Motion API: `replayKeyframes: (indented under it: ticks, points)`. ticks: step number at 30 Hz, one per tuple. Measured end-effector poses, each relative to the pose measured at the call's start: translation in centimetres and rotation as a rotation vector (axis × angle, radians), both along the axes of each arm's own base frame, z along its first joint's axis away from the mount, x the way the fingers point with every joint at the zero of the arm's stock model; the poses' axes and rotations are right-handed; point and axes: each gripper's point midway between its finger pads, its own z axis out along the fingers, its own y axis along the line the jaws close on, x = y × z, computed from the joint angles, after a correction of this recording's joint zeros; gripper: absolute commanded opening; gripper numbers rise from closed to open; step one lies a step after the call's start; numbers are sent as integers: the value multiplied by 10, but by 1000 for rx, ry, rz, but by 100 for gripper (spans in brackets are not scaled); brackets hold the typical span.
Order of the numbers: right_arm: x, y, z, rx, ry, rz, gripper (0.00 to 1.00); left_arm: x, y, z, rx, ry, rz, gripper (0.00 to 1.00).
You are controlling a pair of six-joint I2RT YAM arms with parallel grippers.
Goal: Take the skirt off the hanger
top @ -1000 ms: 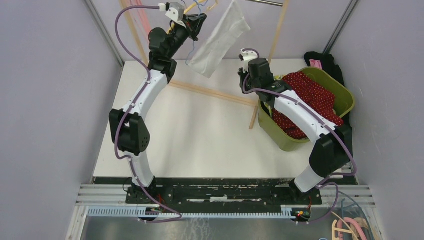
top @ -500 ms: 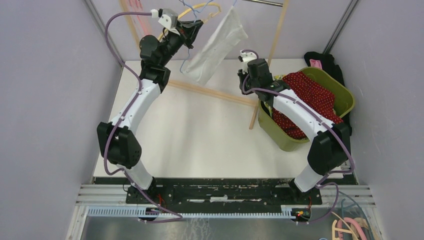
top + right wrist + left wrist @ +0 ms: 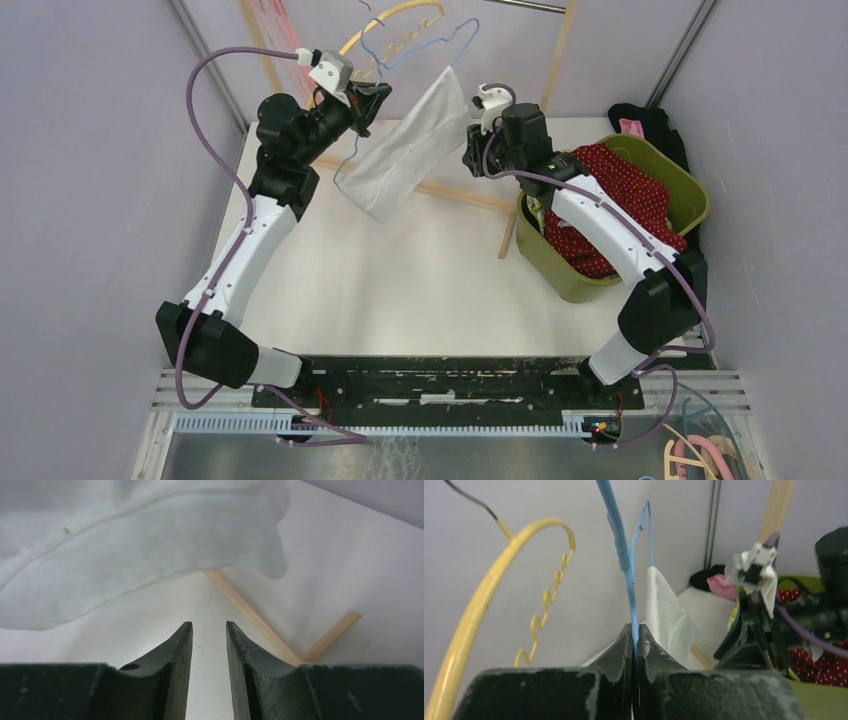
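Table [image 3: 420,270]: carries a wooden rack [image 3: 555,60] at the rear and a green bin [image 3: 690,185] at the right.

Left arm: during the last second it has swung outward to the left and drawn back from the rack. Its load has travelled with it.

Skirt [image 3: 400,150]: white. It now hangs lower and further left than one second ago, over the rear of the table, between the two wrists. Its upper corner is still on the hanger. How it is fastened there cannot be made out.

Hanger [image 3: 623,550]: blue wire. The hook appears to stand apart from the rack's top rail. A yellow hanger [image 3: 499,580] lies just beside it.

Left gripper [image 3: 634,630]: clenched on the blue wire.

Right gripper [image 3: 209,630]: has turned toward the skirt. The jaws stand slightly apart with nothing between them. The hem hangs just above the fingertips.

Consequence: the skirt has been presented to the right arm. Removal is not yet done. The probable next step is for the right gripper to rise, close on the cloth and pull it off.
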Motion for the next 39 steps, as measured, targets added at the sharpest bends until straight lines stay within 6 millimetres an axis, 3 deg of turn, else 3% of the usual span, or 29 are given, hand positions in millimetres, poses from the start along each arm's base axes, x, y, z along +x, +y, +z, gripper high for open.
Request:
replayKeyframes:
  ticks: [5,10,15,20,25,35,37,39]
  points:
    - [-2,3,15,26,-33,20,42,4,2,-42,77,107,16,3]
    - [3,13,30,64,-69,55,41,2,3,-64,122,175,17,3]
    - [25,38,40,151,-92,94,39,-8,6,-61,130,183,15,3]
    - [43,58,18,224,-44,127,39,-20,4,-52,128,171,5,3]
    - [50,67,4,242,-24,143,36,-23,3,-59,149,194,4,3]
    - [49,76,19,299,-61,188,1,-22,4,-58,148,193,19,3]
    - [49,76,18,303,-60,193,3,-22,4,-58,147,192,19,3]
    - [48,76,16,302,-56,196,20,-22,4,-58,148,193,19,3]
